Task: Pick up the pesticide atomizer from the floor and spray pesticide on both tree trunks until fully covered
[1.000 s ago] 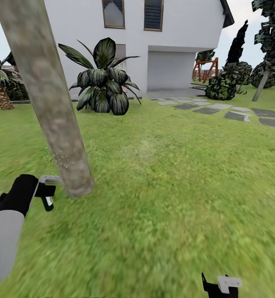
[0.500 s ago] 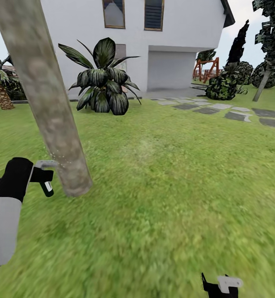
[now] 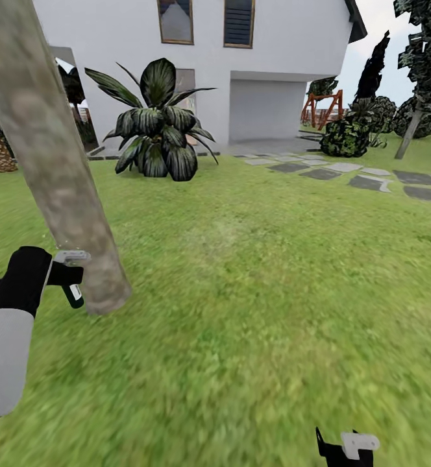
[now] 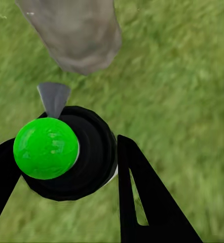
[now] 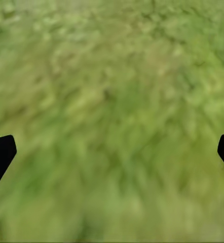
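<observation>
The left gripper point(image 4: 66, 167) is closing its fingers point(image 4: 142, 197) around the pesticide atomizer point(image 4: 66, 154), whose grey nozzle point(image 4: 53, 97) is pointing at the flared base of the tree trunk point(image 3: 53, 168), just beside it. The spraying step looks to be in hand on this tree; the next move probably calls for sweeping the nozzle up the bare trunk. No readable writing is showing on the atomizer. The right gripper point(image 5: 112, 152) is hanging wide open and empty over the lawn point(image 3: 274, 292).
</observation>
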